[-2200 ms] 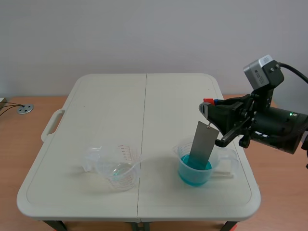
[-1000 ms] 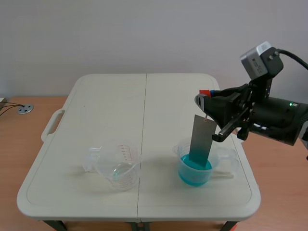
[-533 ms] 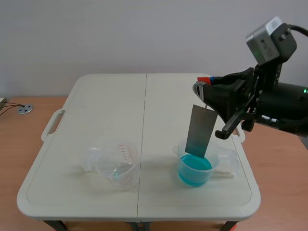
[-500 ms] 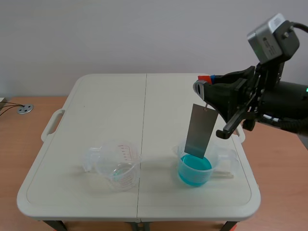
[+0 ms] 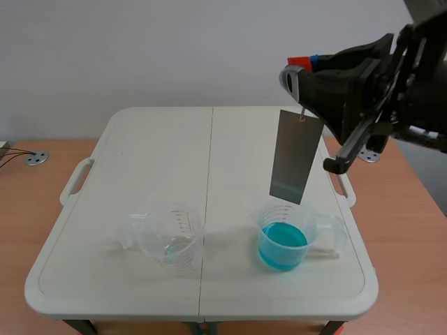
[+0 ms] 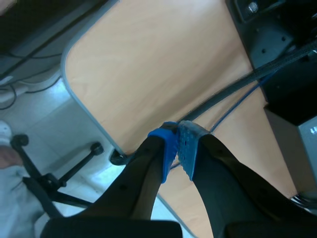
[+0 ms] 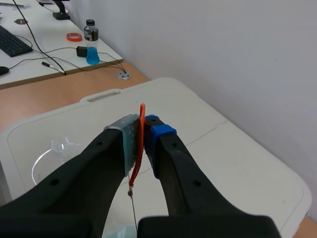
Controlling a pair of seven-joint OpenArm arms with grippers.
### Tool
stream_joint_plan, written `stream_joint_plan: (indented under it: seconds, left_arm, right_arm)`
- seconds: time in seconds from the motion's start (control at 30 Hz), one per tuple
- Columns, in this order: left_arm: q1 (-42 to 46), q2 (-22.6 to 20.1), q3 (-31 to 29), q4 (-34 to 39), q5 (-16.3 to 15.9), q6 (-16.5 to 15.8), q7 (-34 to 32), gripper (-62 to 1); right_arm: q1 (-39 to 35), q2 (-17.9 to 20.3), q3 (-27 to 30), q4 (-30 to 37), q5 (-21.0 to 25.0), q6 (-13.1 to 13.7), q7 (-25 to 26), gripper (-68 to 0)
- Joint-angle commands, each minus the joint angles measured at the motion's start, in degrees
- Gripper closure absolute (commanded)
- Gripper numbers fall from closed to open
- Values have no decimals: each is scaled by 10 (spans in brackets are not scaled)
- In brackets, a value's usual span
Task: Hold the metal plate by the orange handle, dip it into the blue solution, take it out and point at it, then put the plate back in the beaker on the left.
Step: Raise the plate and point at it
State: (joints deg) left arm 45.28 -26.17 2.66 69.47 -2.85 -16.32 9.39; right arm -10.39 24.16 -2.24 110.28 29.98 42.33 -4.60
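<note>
The grey metal plate (image 5: 296, 155) hangs upright in the air, its lower edge just above the beaker of blue solution (image 5: 283, 244). My right gripper (image 5: 300, 72) is shut on the plate's thin orange handle (image 7: 141, 133), which stands pinched between the pads; the plate's top edge (image 7: 134, 218) shows below the fingers. The clear beaker (image 5: 172, 241) with red marks stands at the table's front left, also visible in the right wrist view (image 7: 52, 161). My left gripper (image 6: 177, 148) is shut on nothing, away from the table, over a wooden desk.
The white folding table (image 5: 167, 153) has a side handle (image 5: 75, 180) at its left edge. A clear handle is at the right of the blue beaker. In the right wrist view a far desk holds a small bottle (image 7: 90, 48), cables and a keyboard.
My right gripper has risen, lifting the plate out of the blue solution until its lower edge hangs above the beaker. The beakers have stayed put.
</note>
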Motion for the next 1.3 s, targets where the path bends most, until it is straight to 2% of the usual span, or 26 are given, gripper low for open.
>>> stream_joint_plan:
  seconds: [0.0, 0.23, 0.43, 0.57, 0.8, 1.17, 1.27]
  left_arm:
    - [-14, -7, -37, 31, -3, 3, 2, -29]
    - [-48, -7, -137, 130, -3, 2, 7, -29]
    - [-109, -7, -159, 191, -3, -2, 8, -30]
    - [-164, -7, -152, 196, -5, -49, 8, -30]
    - [-283, -7, -82, 196, -5, -101, 10, -29]
    - [-428, 3, 92, 181, -9, -106, 10, -30]
    - [-455, 12, 129, 173, -9, -135, 10, -30]
  right_arm:
    - [5, 4, 11, 16, 12, 4, 2, -11]
    - [5, 4, 26, 52, 57, 4, -40, -11]
    - [5, 4, 27, 79, 82, 4, -64, -11]
    - [5, 4, 27, 81, 83, 4, -66, -11]
    - [5, 4, 27, 81, 83, 4, -67, -11]
    - [5, 4, 27, 81, 82, 4, -67, -11]
    - [5, 4, 27, 81, 82, 4, -67, -11]
